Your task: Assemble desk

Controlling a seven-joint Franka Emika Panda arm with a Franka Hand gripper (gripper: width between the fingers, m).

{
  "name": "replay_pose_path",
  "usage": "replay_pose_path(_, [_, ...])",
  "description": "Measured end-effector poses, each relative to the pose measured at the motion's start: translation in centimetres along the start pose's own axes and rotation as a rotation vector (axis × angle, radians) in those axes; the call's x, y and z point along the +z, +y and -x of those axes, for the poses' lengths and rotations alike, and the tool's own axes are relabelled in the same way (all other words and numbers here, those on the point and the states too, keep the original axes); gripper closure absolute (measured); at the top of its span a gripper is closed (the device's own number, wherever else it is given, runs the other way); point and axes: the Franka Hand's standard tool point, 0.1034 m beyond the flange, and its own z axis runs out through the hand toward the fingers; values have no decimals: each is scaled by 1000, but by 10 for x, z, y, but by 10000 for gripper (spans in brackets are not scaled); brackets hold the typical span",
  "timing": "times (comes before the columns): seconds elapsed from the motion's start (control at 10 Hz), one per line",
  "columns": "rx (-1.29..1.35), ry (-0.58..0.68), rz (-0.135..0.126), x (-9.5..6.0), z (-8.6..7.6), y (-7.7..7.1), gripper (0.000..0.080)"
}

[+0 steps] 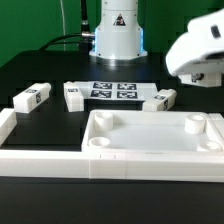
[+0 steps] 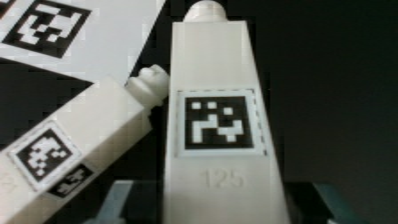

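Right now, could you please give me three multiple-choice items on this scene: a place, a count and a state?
1. Where does the tabletop lie in the exterior view?
A. nearest the camera
B. behind the robot base
C. hanging from the arm

2. How many tags does the marker board carry?
A. one
B. four
C. nine

3. What state are the tabletop's visible sockets in?
A. each holds a leg
B. empty
C. taped over

Answers: 1 A, it fills the foreground; 2 B, four squares show; 3 B, three legs lie loose behind it and one is in the gripper.
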Motion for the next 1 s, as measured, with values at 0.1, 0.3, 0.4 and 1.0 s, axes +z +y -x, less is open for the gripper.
replay_pose_path(0.1, [8,28,-2,-12,5,4,509])
replay_pose_path(0.3, [21,143,2,-38,14,8,509])
replay_pose_path(0.4, [22,198,5,-47,17,8,509])
replay_pose_path(1.0, [15,561,6,-56,5,7,509])
